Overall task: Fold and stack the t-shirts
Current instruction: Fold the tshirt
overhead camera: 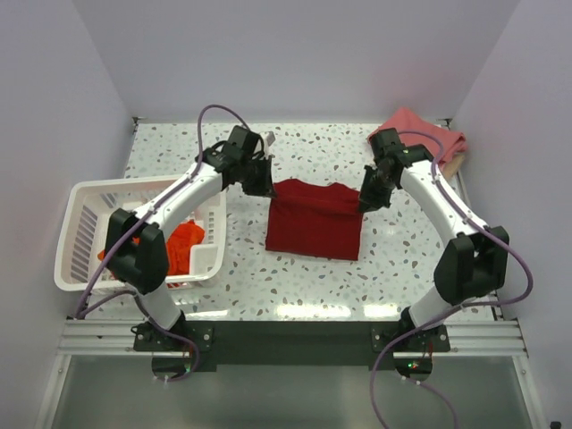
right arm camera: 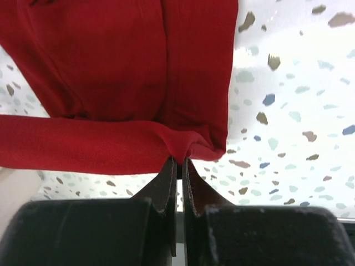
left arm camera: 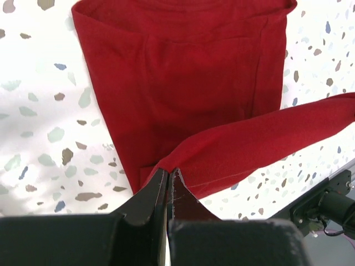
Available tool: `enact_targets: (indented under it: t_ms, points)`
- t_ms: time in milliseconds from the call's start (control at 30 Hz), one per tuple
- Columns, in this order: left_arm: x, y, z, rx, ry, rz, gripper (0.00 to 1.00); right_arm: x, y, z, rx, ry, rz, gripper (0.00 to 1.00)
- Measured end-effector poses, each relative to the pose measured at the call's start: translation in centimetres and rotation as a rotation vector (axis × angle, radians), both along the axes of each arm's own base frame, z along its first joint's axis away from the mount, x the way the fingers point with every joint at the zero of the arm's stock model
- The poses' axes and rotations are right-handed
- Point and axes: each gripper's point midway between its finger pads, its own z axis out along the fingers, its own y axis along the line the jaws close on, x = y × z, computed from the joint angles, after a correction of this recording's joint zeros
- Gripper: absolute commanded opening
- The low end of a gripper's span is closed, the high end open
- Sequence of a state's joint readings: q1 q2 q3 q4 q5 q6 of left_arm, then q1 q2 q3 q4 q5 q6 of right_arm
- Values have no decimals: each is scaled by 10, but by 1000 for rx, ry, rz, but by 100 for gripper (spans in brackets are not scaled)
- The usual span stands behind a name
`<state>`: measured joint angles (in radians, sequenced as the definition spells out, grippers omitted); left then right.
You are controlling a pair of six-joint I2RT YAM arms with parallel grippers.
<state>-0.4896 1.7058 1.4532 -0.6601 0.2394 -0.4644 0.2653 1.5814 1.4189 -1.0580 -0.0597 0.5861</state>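
The dark crimson t-shirt (overhead camera: 315,217) lies in the middle of the table, its near edge lifted between both grippers. My left gripper (overhead camera: 264,183) is shut on the shirt's near left corner; in the left wrist view (left arm camera: 168,172) the cloth (left arm camera: 194,83) hangs from the closed jaws. My right gripper (overhead camera: 366,200) is shut on the near right corner; in the right wrist view (right arm camera: 180,159) the cloth (right arm camera: 116,72) bunches at the fingertips. An orange-red t-shirt (overhead camera: 183,246) lies in the basket. A folded pink t-shirt (overhead camera: 427,134) lies at the far right on a tan one (overhead camera: 454,164).
The white slotted basket (overhead camera: 85,223) stands at the left, under the left arm. The speckled table (overhead camera: 295,277) ends at white walls at the back and both sides. A metal rail (overhead camera: 295,335) runs along the near edge.
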Motion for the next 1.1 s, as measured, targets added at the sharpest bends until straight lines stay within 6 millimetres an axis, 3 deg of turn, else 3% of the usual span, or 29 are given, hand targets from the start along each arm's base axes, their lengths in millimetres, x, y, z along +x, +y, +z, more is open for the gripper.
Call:
enact_targets:
  t_ms: [200,300,333,367,400,433,467,500,567,600,667,767,900,1000,1100]
  points:
    - [38,-9,-12,13,0,-7,0,42,-10,-9,-25,-2,-29,0]
    - [72,-18,-14,16,-26,2,0,73,-16,-9,-27,-30,-55,0]
    - [87,-21,-15,14,-43,11,3,85,-18,-11,-26,-43,-67,5]
    - [99,-24,-16,15,-58,21,34,97,-22,-11,-24,-54,-79,16]
    - [109,-24,-16,22,-68,31,51,109,-24,-14,-19,-64,-91,32]
    - [120,-26,-16,22,-81,46,65,120,-27,-16,-13,-74,-103,58]
    - [130,-26,-16,22,-91,68,74,128,-29,-17,-11,-78,-107,65]
    - [137,-24,-17,29,-99,92,95,138,-32,-19,-5,-88,-109,71]
    - [142,-16,-18,45,-101,137,100,151,-35,-19,10,-109,-112,86]
    - [144,-12,-16,48,-106,156,100,154,-36,-18,15,-118,-107,94]
    - [146,-6,-11,55,-119,180,100,155,-37,-11,33,-140,-93,99]
    - [138,0,-5,59,-124,191,100,155,-33,5,81,-197,-63,99]
    - [111,8,-11,53,-95,185,100,131,-29,19,154,-234,-17,99]
    - [93,11,-23,43,-59,174,100,108,-30,13,200,-221,4,99]
    - [79,12,-40,36,-19,165,100,90,-31,-6,239,-185,6,99]
